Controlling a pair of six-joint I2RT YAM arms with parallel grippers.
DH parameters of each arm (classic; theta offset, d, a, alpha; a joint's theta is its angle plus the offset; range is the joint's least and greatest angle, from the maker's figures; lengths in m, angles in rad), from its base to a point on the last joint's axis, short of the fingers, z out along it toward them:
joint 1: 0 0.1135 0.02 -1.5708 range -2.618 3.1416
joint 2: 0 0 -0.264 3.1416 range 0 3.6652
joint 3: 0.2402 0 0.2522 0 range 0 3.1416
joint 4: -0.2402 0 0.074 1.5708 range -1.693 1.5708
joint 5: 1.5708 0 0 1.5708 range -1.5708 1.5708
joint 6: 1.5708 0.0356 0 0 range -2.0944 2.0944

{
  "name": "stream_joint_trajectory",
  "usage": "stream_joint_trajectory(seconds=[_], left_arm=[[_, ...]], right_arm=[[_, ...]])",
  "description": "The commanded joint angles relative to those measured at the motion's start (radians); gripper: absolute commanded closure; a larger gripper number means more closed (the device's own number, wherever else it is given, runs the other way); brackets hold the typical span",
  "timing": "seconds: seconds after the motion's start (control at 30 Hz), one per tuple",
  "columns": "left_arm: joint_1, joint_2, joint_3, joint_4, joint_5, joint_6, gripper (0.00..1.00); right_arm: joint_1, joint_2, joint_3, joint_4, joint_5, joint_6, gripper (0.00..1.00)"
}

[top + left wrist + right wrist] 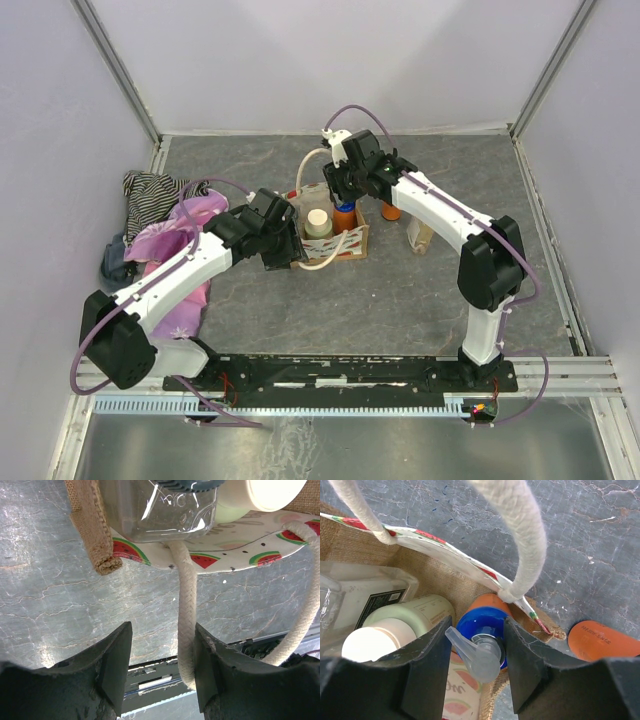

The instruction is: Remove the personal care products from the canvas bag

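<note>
Both arms bend inward over the canvas bag (356,246) at mid-table. The left gripper (162,645) stands half open astride a rope handle (185,630). The right gripper (477,630) narrowly flanks the orange pump bottle (487,605) inside; grip unclear. A cream-capped bottle (375,640) stands beside it.

- The canvas bag (351,245) is a small boxy burlap tote with a cream watermelon-print band and rope handles. It stands open mid-surface.
- Inside stand an orange pump bottle (481,629) with a blue collar, a cream-capped bottle (395,627) and a clear bottle (165,505) with a dark cap.
- A second orange bottle (601,640) lies just right of the bag, and a beige bottle (421,238) lies beyond it.
</note>
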Motion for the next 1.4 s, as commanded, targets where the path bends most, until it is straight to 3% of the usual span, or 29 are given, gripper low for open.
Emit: stream_joint_trajectory(seconds=[0.0,0.2,0.4,0.6,1.13,1.17,1.3,1.37], left_arm=[[-0.003,-0.011,0.002,0.002,0.009,-0.02,0.43],[-0.004,-0.013,0.002,0.002,0.008,-0.018,0.43],[-0.003,-0.018,0.002,0.001,0.006,-0.018,0.43],[-0.003,-0.007,0.013,0.001,0.011,-0.016,0.43],[-0.003,0.005,0.029,0.002,0.017,-0.012,0.43],[-0.003,0.007,0.031,0.002,0.018,-0.011,0.43],[-0.003,0.006,0.027,0.002,0.016,-0.01,0.43],[-0.003,0.006,0.021,0.002,0.015,-0.01,0.43]], right_arm=[[0.001,-0.034,-0.024,-0.004,0.039,-0.023,0.48],[0.001,-0.041,-0.06,0.016,0.049,-0.018,0.5],[0.001,-0.059,-0.094,0.054,0.061,-0.009,0.84],[0.003,-0.086,0.001,0.032,0.044,0.001,0.99],[0.006,-0.107,0.327,-0.163,0.053,-0.035,0.99],[0.005,-0.098,0.342,-0.182,0.049,-0.036,0.95],[0.006,-0.091,0.303,-0.178,0.004,-0.03,0.58],[0.006,-0.088,0.274,-0.169,-0.004,-0.025,0.47]])
